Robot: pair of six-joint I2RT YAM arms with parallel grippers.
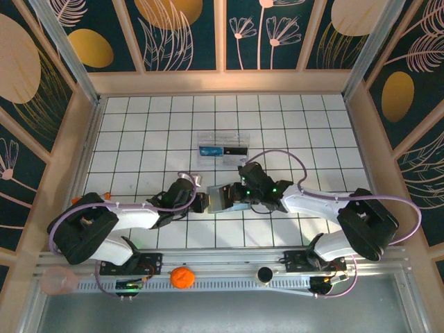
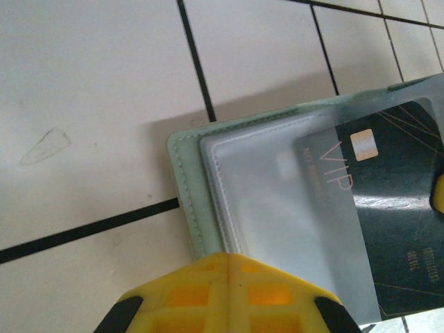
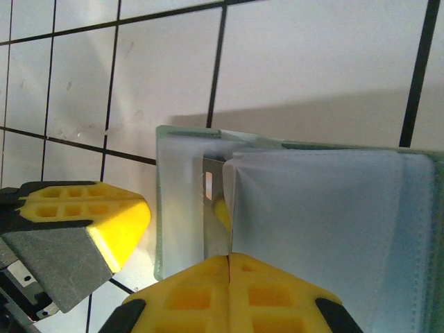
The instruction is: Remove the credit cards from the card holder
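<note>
1. Top external view puts the holder (image 1: 223,198) mid-table, nearer the near edge, between both grippers.
2. Its green border sits just clear of the left gripper (image 2: 229,267). The right gripper (image 3: 229,263) is closed at an inner leaf, whether on card or sleeve is unclear.
3. It looks light, soft and floppy with slick sleeves, so it is best pinned by the stitched border.
4. Grey-green cover, pale frosted sleeves. A dark card (image 2: 395,222) marked VIP juts out, probably stiff enough to pinch by its bare edge.
</note>
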